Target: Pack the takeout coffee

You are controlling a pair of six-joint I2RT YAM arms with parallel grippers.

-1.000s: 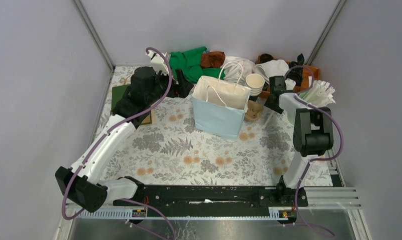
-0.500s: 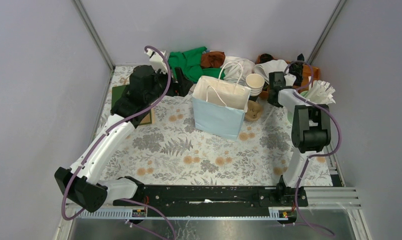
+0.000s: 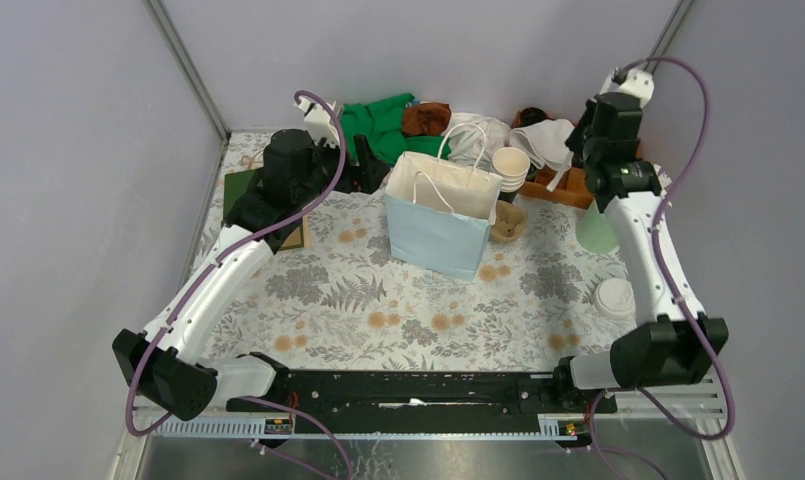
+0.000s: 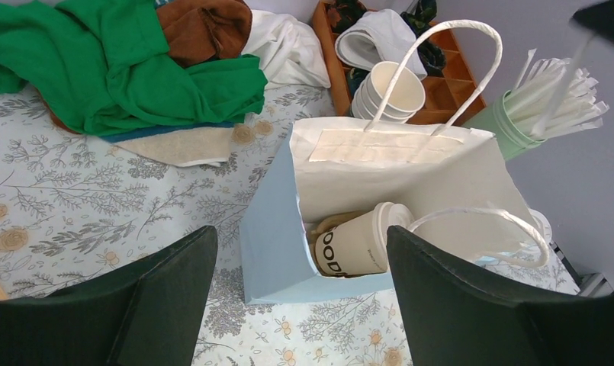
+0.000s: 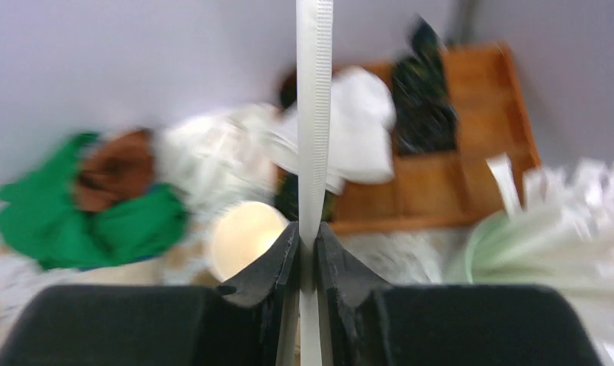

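One coffee [image 4: 357, 248] in one bag [image 4: 269, 255] — left fingers [image 4: 159, 297] apart, right fingers [image 5: 271, 267] clamping one straw [image 5: 315, 114].

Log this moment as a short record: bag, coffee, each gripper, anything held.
bag: pale blue paper, upright, top open
takeout coffee: lidded cup lying on its side inside the bag
left gripper: fingers wide open, empty, facing the bag
right gripper: fingers shut on a wrapped straw, high at the back right
straw cup: green, full of wrapped straws, beside the wooden tray
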